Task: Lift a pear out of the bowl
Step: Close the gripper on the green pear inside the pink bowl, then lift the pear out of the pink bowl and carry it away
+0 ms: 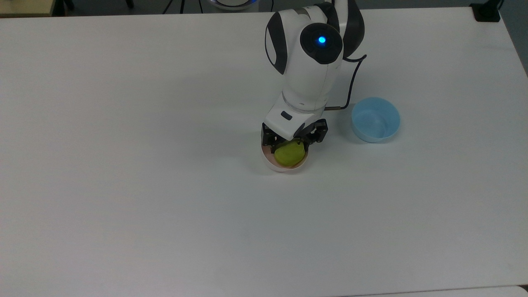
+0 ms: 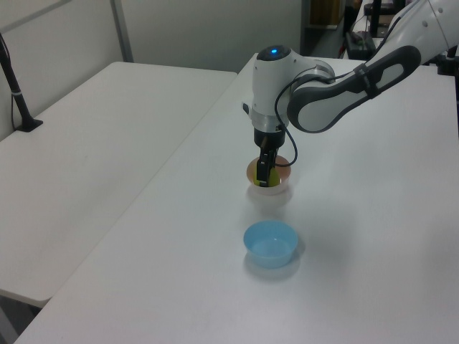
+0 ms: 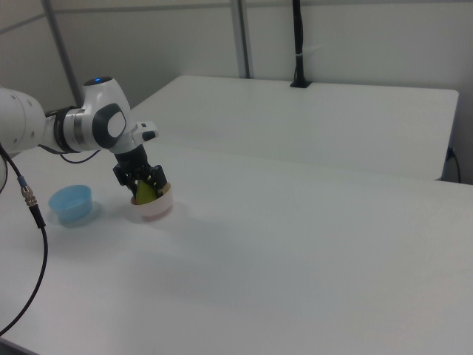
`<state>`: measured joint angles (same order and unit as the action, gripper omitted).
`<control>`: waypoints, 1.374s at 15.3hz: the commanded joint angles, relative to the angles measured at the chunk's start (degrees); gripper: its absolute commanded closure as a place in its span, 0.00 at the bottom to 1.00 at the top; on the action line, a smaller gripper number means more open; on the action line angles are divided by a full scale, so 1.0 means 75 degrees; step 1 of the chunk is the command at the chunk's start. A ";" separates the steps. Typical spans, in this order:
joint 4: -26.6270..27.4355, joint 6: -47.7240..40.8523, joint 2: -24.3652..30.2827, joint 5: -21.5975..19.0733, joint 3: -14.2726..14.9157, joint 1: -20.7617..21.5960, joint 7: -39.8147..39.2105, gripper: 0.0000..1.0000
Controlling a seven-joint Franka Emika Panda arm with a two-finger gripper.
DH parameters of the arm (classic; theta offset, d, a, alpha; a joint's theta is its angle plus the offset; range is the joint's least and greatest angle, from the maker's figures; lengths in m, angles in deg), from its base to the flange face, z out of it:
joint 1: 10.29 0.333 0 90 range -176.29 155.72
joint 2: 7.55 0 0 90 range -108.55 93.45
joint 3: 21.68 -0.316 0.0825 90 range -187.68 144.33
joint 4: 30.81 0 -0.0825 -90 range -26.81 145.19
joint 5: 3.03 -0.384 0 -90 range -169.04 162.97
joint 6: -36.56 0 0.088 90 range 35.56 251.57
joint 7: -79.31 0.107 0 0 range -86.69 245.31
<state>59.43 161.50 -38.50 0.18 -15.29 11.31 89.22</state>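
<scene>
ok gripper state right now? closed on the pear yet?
Gripper: fingers down in the pink bowl, one on each side of the pear. It has closed on the pear.

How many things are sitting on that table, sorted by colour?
Pink: 1, the bowl
Blue: 1, the blue bowl
Yellow-green: 1, the pear inside the pink bowl
Total: 3
</scene>
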 commanded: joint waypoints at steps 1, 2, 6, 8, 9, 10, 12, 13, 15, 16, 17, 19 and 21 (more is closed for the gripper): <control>-0.0044 0.0147 -0.0045 0.0029 0.0108 0.0050 0.0260 0.73; -0.0137 0.0147 0.0002 0.0017 0.0120 0.0050 0.0295 0.73; -0.0396 0.0053 0.0306 -0.0076 0.0144 -0.0009 0.0331 0.74; -0.0361 -0.0016 0.0528 -0.0135 0.0225 -0.0032 0.0296 0.74; -0.0338 -0.0527 0.0750 -0.0147 0.0261 -0.0137 0.0145 0.74; -0.0337 -0.0927 0.0915 -0.0147 0.0261 -0.0265 -0.0089 0.74; -0.0047 -0.1526 0.1475 -0.0158 0.0203 -0.0663 -0.0580 0.74; 0.0083 -0.1691 0.1711 -0.0182 0.0179 -0.0851 -0.0955 0.74; 0.0318 -0.2182 0.2098 -0.0322 0.0156 -0.1272 -0.1658 0.74; 0.0389 -0.2394 0.2227 -0.0346 0.0144 -0.1530 -0.1940 0.74; 0.0482 -0.2558 0.2333 -0.0346 0.0051 -0.1799 -0.2268 0.74; 0.0670 -0.2910 0.2404 -0.0346 -0.0381 -0.2548 -0.2901 0.74; 0.0694 -0.3110 0.2370 -0.0334 -0.0512 -0.2972 -0.3219 0.74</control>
<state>61.45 139.97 -22.46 -1.48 -16.09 -5.88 69.73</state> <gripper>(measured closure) 0.194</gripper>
